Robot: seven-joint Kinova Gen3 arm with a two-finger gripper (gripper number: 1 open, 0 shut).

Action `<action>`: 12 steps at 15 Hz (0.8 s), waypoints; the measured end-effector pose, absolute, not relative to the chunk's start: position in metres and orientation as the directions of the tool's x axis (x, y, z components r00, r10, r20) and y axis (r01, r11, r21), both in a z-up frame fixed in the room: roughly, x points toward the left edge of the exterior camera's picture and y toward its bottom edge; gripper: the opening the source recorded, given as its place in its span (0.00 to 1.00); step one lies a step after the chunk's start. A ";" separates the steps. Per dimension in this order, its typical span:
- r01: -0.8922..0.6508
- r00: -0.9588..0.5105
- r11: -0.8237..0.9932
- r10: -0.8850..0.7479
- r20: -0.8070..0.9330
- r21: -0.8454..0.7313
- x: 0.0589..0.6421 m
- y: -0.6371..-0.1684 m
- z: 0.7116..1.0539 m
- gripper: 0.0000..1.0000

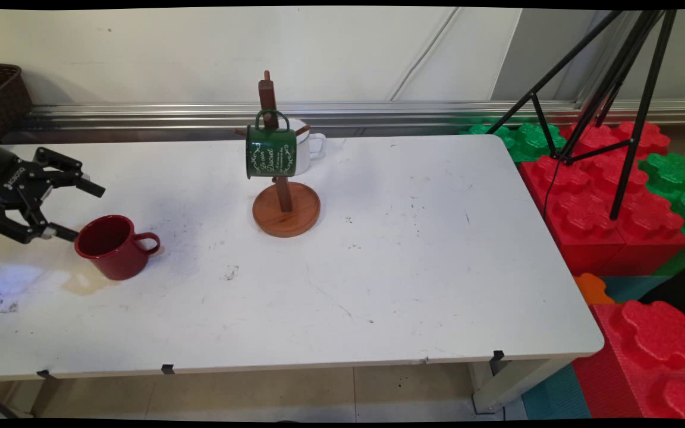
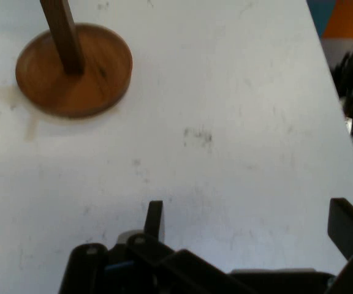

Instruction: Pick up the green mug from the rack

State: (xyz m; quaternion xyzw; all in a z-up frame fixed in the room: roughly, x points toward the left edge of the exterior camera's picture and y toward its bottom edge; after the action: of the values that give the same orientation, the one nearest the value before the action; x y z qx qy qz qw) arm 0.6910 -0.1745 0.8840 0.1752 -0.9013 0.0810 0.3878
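Observation:
My black gripper (image 1: 81,211) hovers open at the table's left edge, its fingertips just left of and slightly above a red mug (image 1: 113,246). The mug stands upright on the white table (image 1: 414,267) with its handle pointing right. Nothing is between the fingers. A wooden mug tree (image 1: 286,209) stands mid-table; a green mug (image 1: 271,151) hangs on its front peg and a white mug (image 1: 311,147) hangs behind. In the hand view the gripper (image 2: 250,223) is spread wide over bare table, with the mug tree's base (image 2: 72,67) at upper left. The red mug is out of that view.
A dark wicker basket (image 1: 0,98) sits at the back left corner. Off the table's right side, large red and green foam blocks (image 1: 604,202) are stacked, with a black tripod (image 1: 610,101) standing on them. A brownish shadow (image 1: 84,282) lies beside the red mug.

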 end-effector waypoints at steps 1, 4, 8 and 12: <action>-0.388 -0.616 0.921 -0.262 0.743 0.003 0.690 -0.174 0.886 1.00; -0.409 -0.563 0.912 -0.280 0.778 0.031 0.689 -0.174 0.889 1.00; -0.430 -0.489 0.900 -0.295 0.821 0.067 0.688 -0.176 0.892 1.00; -0.436 -0.421 0.894 -0.301 0.856 0.100 0.684 -0.177 0.893 1.00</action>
State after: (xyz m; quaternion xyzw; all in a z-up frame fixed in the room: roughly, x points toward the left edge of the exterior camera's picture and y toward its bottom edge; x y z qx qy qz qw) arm 0.6840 -0.1770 0.8934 0.2194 -0.8401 0.0687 0.4914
